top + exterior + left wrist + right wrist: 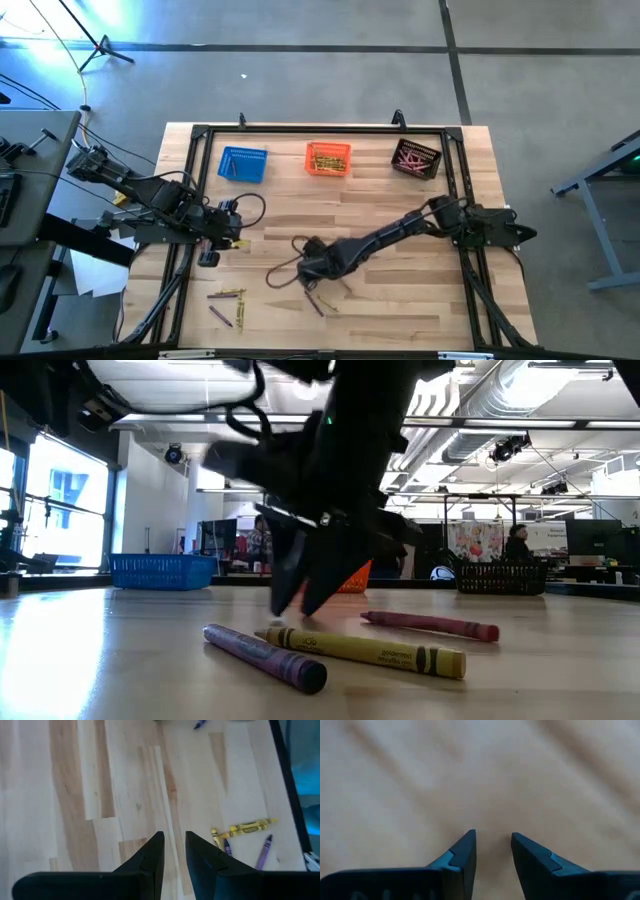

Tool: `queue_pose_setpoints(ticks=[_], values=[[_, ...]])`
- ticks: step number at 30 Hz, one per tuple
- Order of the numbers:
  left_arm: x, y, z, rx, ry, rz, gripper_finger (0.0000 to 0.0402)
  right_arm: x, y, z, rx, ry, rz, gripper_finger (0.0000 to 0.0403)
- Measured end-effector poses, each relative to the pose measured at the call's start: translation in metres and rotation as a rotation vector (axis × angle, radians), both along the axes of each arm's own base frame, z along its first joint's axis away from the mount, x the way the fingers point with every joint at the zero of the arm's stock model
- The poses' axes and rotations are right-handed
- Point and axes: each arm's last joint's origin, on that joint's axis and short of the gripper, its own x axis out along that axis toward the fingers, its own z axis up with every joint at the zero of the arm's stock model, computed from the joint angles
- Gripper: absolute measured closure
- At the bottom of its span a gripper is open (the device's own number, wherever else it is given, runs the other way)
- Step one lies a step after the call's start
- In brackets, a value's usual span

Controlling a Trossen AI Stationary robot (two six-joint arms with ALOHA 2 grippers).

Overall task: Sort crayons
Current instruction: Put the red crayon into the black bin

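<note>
Nearest our low camera, loose crayons lie on the table. Right gripper hangs parted and empty over them; left gripper, also parted, waits left of centre.

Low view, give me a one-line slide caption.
Purple crayon, yellow crayon and pink crayon lie loose on the table while a dark gripper hovers just behind them.

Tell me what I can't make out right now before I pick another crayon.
- Basket contents: high view, blue basket, orange basket, black basket too small to count.
- Crayons by right gripper: high view, partly under the arm.
- Right wrist view: only blurred table.
</note>
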Motion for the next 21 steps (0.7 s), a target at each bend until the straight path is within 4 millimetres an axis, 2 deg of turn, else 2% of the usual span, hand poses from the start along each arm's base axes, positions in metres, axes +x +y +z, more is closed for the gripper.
queue_pose_setpoints(ticks=[2,6,12,21], values=[[0.0,0.0,0.0,0.014,-0.008,0.011,0.0337,-0.004,-0.014,-0.001,-0.045,0.076,-0.03,0.029],[0.001,0.0,0.0,0.014,-0.015,0.013,0.0337,-0.015,-0.033,0.0,-0.026,0.245,-0.069,0.029],[0.001,0.0,0.0,0.011,-0.013,0.019,0.0337,-0.019,-0.04,-0.001,0.038,0.332,0.005,0.0291],[0.001,0.001,0.0,0.01,-0.01,0.023,0.0337,-0.032,-0.043,-0.002,0.082,0.49,-0.032,0.0291]])
